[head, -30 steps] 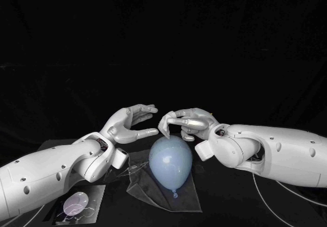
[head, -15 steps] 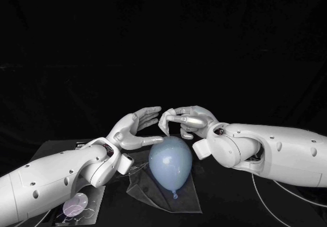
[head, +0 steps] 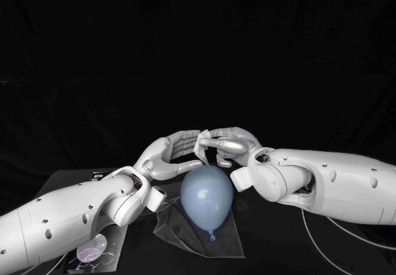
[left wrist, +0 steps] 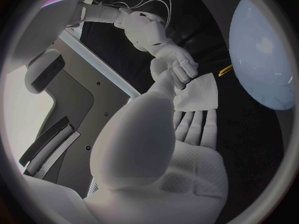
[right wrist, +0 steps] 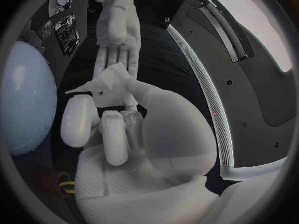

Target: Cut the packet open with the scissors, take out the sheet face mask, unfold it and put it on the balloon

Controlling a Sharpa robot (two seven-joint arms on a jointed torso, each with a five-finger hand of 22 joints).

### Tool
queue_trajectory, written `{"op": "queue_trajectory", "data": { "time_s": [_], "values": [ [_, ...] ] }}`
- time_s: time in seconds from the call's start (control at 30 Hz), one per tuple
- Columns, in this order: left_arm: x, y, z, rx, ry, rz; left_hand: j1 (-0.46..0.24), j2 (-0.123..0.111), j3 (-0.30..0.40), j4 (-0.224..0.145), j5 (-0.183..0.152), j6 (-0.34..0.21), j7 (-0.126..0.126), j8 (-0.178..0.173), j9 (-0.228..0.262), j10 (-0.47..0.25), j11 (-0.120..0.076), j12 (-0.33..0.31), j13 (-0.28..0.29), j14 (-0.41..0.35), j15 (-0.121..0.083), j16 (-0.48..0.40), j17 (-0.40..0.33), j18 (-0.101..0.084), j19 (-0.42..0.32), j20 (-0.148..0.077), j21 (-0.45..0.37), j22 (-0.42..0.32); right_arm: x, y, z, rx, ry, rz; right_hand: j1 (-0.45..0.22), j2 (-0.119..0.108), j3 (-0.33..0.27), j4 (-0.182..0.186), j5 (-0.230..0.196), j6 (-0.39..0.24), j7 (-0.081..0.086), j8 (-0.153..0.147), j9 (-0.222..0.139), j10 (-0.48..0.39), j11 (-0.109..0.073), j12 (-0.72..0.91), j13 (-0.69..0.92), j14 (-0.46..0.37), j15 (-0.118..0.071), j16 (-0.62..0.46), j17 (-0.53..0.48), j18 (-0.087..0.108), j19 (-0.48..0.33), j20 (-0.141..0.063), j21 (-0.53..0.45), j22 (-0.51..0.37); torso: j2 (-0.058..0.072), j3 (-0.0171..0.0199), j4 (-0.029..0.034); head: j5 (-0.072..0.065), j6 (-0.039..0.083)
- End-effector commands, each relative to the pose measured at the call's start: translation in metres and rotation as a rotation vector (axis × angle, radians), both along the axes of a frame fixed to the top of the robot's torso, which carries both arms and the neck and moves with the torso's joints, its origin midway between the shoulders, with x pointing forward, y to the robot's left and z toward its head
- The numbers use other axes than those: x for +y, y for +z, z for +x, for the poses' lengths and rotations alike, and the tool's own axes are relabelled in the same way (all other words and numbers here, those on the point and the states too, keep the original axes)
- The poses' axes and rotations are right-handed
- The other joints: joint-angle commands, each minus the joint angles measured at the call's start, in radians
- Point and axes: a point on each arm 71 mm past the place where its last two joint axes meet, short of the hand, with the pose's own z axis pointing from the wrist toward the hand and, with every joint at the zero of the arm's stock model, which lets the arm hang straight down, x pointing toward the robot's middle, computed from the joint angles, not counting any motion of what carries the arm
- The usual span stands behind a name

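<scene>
A pale blue balloon [head: 206, 197] lies on a dark grey cloth in the middle of the table, knot toward me. Just above its far end my right hand [head: 229, 146] pinches a small, still folded white sheet mask [left wrist: 198, 94] between thumb and fingers [right wrist: 112, 129]; the same mask [right wrist: 107, 80] sticks out past them. My left hand [head: 171, 153] faces it with fingers spread, its fingertips [right wrist: 115, 59] reaching the mask's edge. Whether they grip it I cannot tell.
A flat packet with a pale purple round patch [head: 91, 251] lies on a grey mat at the table's front left, beneath my left forearm. A thin cable [head: 317, 232] trails below my right arm.
My left hand has swung right and closed the gap to my right hand, so its fingers now meet the mask. The right hand and balloon have barely moved.
</scene>
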Motion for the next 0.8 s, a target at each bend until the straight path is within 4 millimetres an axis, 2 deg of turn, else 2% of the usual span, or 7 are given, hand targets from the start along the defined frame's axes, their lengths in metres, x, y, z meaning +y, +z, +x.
{"op": "queue_trajectory", "data": {
  "time_s": [0.03, 0.17, 0.4, 0.6, 0.63, 0.7, 0.8],
  "values": [
    [-0.003, 0.001, -0.001, 0.018, -0.022, -0.011, -0.001, 0.01, 0.008, -0.001, -0.005, 0.021, 0.06, 0.013, 0.005, 0.029, 0.007, 0.004, 0.002, 0.02, 0.004, 0.007, 0.004, 0.011, 0.012, 0.001, 0.004, 0.001, 0.002, 0.004, 0.001, -0.026, 0.001, 0.004, -0.007, 0.002, 0.005, 0.0, 0.003, 0.003, 0.001, 0.002, 0.019, 0.095, -0.004, -0.002, 0.251, 0.103, -0.009, 0.003, 0.263, 0.01, -0.008, -0.002, -0.003, 0.16, 0.0, -0.0002, 0.0002, -0.002, -0.002],
    [-0.005, 0.0, 0.001, 0.034, -0.011, -0.015, -0.006, 0.024, 0.019, -0.006, -0.005, 0.064, 0.079, 0.025, 0.011, 0.114, 0.027, 0.011, 0.005, 0.08, 0.018, 0.02, 0.014, 0.008, 0.045, 0.003, 0.011, 0.003, 0.005, 0.008, 0.004, -0.037, 0.001, 0.007, -0.013, -0.003, 0.008, -0.003, 0.003, 0.001, 0.001, 0.002, 0.019, 0.091, -0.004, -0.01, 0.244, 0.103, -0.008, 0.003, 0.263, 0.01, -0.009, -0.002, -0.006, 0.159, -0.001, -0.0005, 0.0002, -0.004, 0.001],
    [-0.006, -0.001, 0.004, 0.07, 0.007, -0.036, -0.012, 0.023, 0.022, -0.006, -0.005, 0.065, 0.095, 0.012, 0.009, 0.12, 0.037, 0.004, 0.003, 0.091, 0.026, 0.018, 0.014, 0.005, 0.056, 0.005, 0.012, 0.003, 0.009, 0.01, 0.006, -0.033, 0.011, 0.015, -0.02, -0.009, 0.009, -0.006, 0.003, -0.004, 0.002, 0.001, 0.019, 0.087, -0.003, -0.02, 0.237, 0.103, -0.008, 0.003, 0.263, 0.011, -0.012, -0.002, -0.011, 0.158, 0.0, -0.0008, 0.0, -0.003, 0.001],
    [-0.005, -0.002, 0.006, 0.108, 0.021, -0.061, -0.02, 0.018, 0.022, -0.004, -0.005, 0.053, 0.115, -0.015, 0.003, 0.103, 0.054, -0.008, 0.0, 0.095, 0.04, 0.009, 0.011, -0.005, 0.065, 0.006, 0.012, 0.003, 0.011, 0.01, 0.004, -0.021, 0.029, 0.021, -0.029, -0.015, 0.008, -0.009, 0.003, -0.014, 0.004, -0.004, 0.018, 0.079, -0.002, -0.038, 0.225, 0.103, -0.007, 0.003, 0.263, 0.013, -0.018, -0.002, -0.023, 0.155, 0.0, -0.0009, 0.0, -0.002, 0.001],
    [-0.005, -0.003, 0.007, 0.115, 0.023, -0.066, -0.022, 0.017, 0.022, -0.003, -0.005, 0.053, 0.118, -0.018, 0.003, 0.102, 0.057, -0.008, 0.0, 0.098, 0.043, 0.008, 0.011, -0.007, 0.07, 0.007, 0.013, 0.003, 0.012, 0.01, 0.005, -0.019, 0.03, 0.022, -0.034, -0.017, 0.006, -0.008, 0.003, -0.025, 0.006, -0.01, 0.016, 0.076, 0.0, -0.044, 0.221, 0.103, -0.006, 0.003, 0.263, 0.014, -0.021, -0.001, -0.029, 0.153, 0.0, -0.001, -0.0005, -0.002, 0.001],
    [-0.005, -0.003, 0.007, 0.125, 0.022, -0.073, -0.024, 0.016, 0.022, -0.002, -0.005, 0.054, 0.122, -0.02, 0.002, 0.104, 0.061, -0.008, 0.001, 0.104, 0.047, 0.009, 0.012, -0.01, 0.076, 0.007, 0.014, 0.004, 0.012, 0.01, 0.005, -0.013, 0.036, 0.024, -0.061, -0.019, -0.007, 0.004, 0.003, -0.063, 0.023, -0.044, 0.001, 0.073, 0.013, -0.052, 0.216, 0.103, 0.004, 0.003, 0.263, 0.015, -0.027, 0.004, -0.04, 0.15, 0.0, -0.0008, -0.0001, -0.002, 0.0],
    [-0.006, -0.003, 0.007, 0.138, 0.018, -0.08, -0.029, 0.015, 0.02, -0.001, -0.005, 0.057, 0.127, -0.022, 0.003, 0.11, 0.065, -0.008, 0.001, 0.115, 0.05, 0.01, 0.013, -0.013, 0.085, 0.007, 0.016, 0.004, 0.013, 0.009, 0.005, -0.003, 0.047, 0.027, -0.107, -0.041, -0.038, 0.026, 0.002, -0.105, 0.049, -0.092, -0.022, 0.065, 0.036, -0.067, 0.206, 0.103, 0.022, 0.003, 0.263, 0.017, -0.038, 0.015, -0.062, 0.144, 0.0, -0.0006, 0.0006, -0.001, 0.0]
  ]
}}
